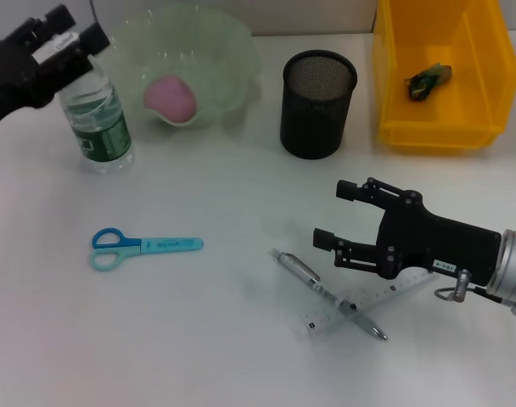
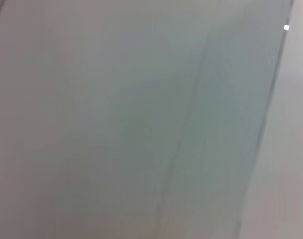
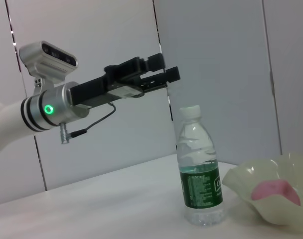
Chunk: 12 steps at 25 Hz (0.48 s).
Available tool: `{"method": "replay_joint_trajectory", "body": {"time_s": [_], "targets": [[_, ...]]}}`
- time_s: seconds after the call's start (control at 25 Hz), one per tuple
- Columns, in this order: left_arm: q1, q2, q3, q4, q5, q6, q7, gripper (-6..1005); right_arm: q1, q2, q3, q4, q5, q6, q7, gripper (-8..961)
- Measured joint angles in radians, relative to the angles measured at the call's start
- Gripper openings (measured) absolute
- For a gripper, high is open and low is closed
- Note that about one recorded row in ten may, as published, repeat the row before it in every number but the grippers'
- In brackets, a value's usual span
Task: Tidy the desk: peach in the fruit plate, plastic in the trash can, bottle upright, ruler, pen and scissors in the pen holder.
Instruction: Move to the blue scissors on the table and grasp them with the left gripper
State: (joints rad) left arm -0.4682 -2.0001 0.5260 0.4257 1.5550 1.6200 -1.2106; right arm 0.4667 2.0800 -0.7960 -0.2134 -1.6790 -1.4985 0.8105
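The clear water bottle (image 1: 102, 123) with a green label stands upright at the back left; it also shows in the right wrist view (image 3: 200, 179). My left gripper (image 1: 78, 30) hovers open just above and beside its cap, holding nothing; the right wrist view shows it too (image 3: 166, 67). The pink peach (image 1: 171, 95) lies in the pale green fruit plate (image 1: 232, 51). The plastic wrapper (image 1: 428, 80) lies in the yellow bin (image 1: 394, 93). Blue scissors (image 1: 143, 247) lie front left. The pen (image 1: 313, 280) crosses the clear ruler (image 1: 385, 292). My right gripper (image 1: 330, 214) is open just above them.
The black mesh pen holder (image 1: 318, 103) stands at the back centre between plate and bin. The left wrist view shows only a blurred grey surface. The white table (image 1: 199, 339) stretches across the front.
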Motion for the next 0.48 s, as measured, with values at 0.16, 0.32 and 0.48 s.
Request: {"method": "replay_joint_trajectory", "body": {"time_s": [0.16,0.32,0.48], "targets": [[0.037,0.009,0.022,0.005,0.001,0.07,-0.01,782,0.002,0.0,0.0,-0.008,-0.006,-0.004,0.011,828],[0.068,0.015,0.077,0.023,0.002,0.106,-0.009,782,0.005,0.0,0.0,-0.021,-0.025,-0.005,0.031,828],[0.101,0.016,0.149,0.042,0.002,0.112,0.016,781,0.007,0.0,0.0,-0.034,-0.054,-0.025,0.049,828]]}}
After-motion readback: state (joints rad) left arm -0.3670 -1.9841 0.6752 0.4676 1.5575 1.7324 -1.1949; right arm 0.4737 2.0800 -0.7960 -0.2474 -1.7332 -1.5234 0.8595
